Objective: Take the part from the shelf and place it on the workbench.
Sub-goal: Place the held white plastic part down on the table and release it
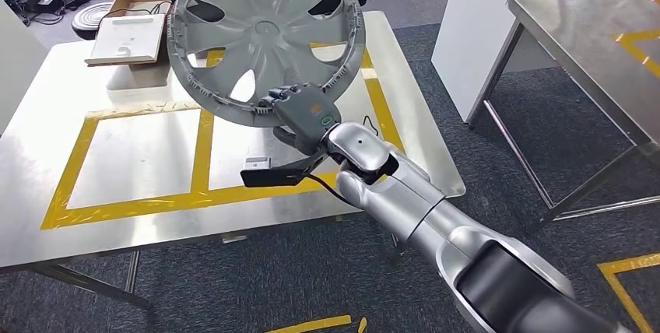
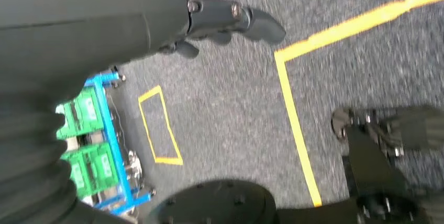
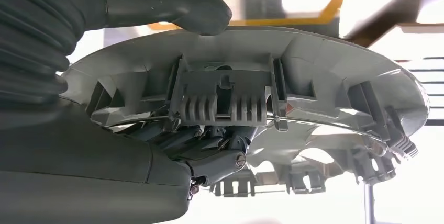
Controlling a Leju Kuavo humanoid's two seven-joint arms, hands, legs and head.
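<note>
Hubcap — grey, spoked, held tilted above the steel table, its face turned up toward our head camera. We grip it at the near rim with our right hand; in the right wrist view the thumb presses on the rim's outer face while the darker fingers curl in behind the clips, so the hand is clenched on the hubcap.

Table — marked with yellow tape in rectangles; the hubcap hangs over the far part of this marking, not touching the surface that we can see.

Box — open cardboard with a white insert, at the table's far left corner, just beside the hubcap's edge.

Left hand — hangs over grey carpet with yellow floor lines; its fingers are loosely curled, holding nothing.

Second table — steel, well apart to the right.
</note>
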